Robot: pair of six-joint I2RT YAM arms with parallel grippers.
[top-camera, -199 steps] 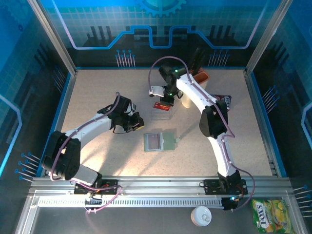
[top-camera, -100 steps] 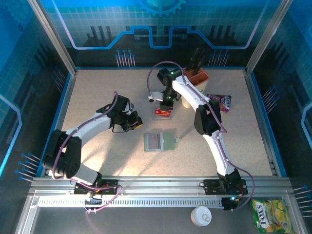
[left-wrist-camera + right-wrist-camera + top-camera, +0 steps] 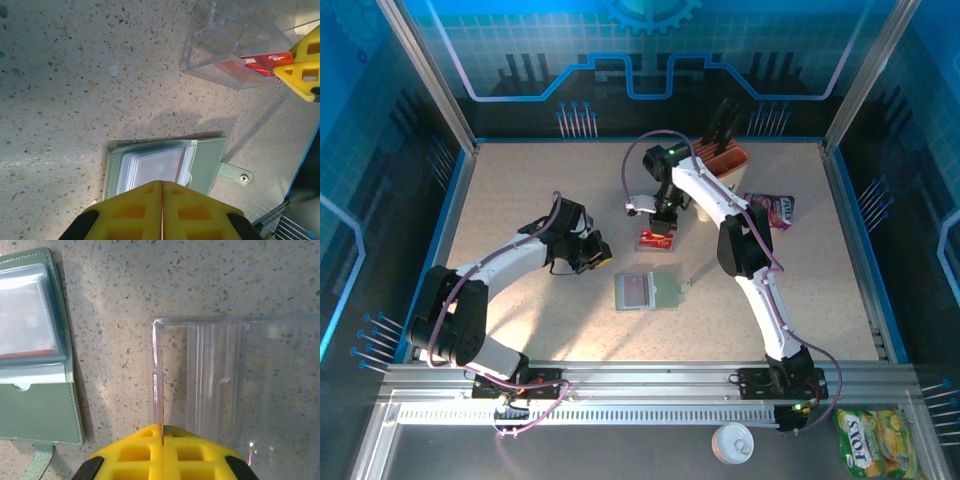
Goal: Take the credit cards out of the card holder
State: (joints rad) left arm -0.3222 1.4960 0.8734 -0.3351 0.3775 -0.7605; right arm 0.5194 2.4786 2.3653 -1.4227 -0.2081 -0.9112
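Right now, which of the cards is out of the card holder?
The red card pinched in the right hand at the clear box's rim; the other reddish card lies sleeved in the open card holder.

Card holder before clear box (packet rightward)

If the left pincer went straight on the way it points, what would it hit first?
Most likely the open card holder, at its clear card sleeves ahead of the shut left pincer; how far off is hard to judge.
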